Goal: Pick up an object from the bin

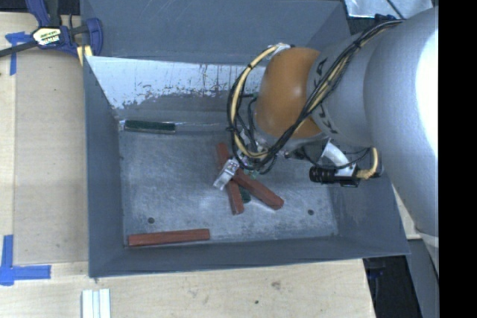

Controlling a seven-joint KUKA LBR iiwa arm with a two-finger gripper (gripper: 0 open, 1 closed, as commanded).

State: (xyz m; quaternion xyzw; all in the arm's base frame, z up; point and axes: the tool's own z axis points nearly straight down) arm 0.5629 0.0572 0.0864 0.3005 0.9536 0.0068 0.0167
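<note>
The red-brown bar lies flat, its long axis slanting away from the gripper, which is just beside its near end. I cannot tell if the gripper is spread or pressed together.

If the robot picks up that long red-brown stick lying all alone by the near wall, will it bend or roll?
The long red-brown stick looks straight and flat-sided, so it is probably stiff and would likely slide rather than roll. It is long and thin, so if it were gripped near one end it might tilt.
</note>
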